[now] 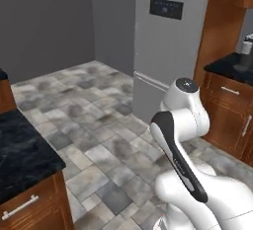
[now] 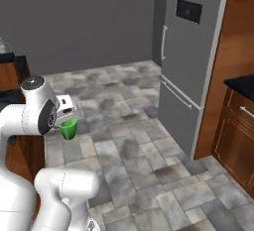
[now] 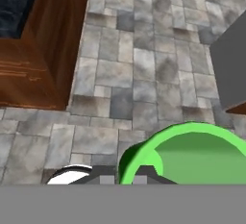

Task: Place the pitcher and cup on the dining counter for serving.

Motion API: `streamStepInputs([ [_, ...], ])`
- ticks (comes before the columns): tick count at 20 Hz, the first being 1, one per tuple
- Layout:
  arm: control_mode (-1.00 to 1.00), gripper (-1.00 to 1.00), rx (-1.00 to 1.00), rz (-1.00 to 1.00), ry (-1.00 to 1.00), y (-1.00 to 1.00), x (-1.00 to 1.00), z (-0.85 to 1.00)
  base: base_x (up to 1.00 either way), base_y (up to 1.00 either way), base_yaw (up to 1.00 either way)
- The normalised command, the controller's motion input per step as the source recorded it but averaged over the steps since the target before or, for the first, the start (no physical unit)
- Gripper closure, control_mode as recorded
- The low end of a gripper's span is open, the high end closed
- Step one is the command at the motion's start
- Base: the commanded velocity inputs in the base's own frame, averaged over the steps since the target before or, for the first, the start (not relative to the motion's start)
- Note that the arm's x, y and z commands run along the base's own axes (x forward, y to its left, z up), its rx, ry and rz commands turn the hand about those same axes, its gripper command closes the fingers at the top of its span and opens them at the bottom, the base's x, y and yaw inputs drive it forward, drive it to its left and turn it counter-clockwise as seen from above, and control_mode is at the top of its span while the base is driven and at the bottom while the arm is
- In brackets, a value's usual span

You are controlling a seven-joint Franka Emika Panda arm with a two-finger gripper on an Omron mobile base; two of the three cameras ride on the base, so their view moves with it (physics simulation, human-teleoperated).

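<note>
Partway there, by the look of it. Over on the left of the right base view, gripper (image 2: 66,117) clamped on the green cup (image 2: 68,128), carried upright above the tiled floor (image 2: 129,141), nowhere near a surface. Hand view: cup rim (image 3: 185,153) right up close, floor below, wooden cabinet (image 3: 43,69) off to one side. Fridge (image 2: 191,61) further right. Cup not set down yet; no telling about the pitcher.

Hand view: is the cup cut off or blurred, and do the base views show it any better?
Hand view: the cup sits large and close, only its green rim and inside showing, cropped at the bottom edge; edges look soft. Right base view: cup is whole but small, under the gripper, evenly lit, no glare. Left base view: flat, even light on the floor.
</note>
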Motion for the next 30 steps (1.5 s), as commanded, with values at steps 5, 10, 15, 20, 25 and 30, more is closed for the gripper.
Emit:
streamStepInputs([
  [5,1.0,1.0,0.0,0.0,0.0,0.0,0.0,0.0,1.0,-0.17,0.36],
  [10,1.0,1.0,0.0,0.0,0.0,0.0,0.0,0.0,1.0,-0.41,0.27],
  [15,1.0,1.0,0.0,0.0,0.0,0.0,0.0,0.0,1.0,-0.44,0.27],
  [20,1.0,1.0,0.0,0.0,0.0,0.0,0.0,0.0,1.0,-0.41,0.28],
  [25,1.0,1.0,0.0,0.0,0.0,0.0,0.0,0.0,1.0,-0.22,0.58],
  [30,1.0,1.0,0.0,0.0,0.0,0.0,0.0,0.0,1.0,-0.22,0.64],
])
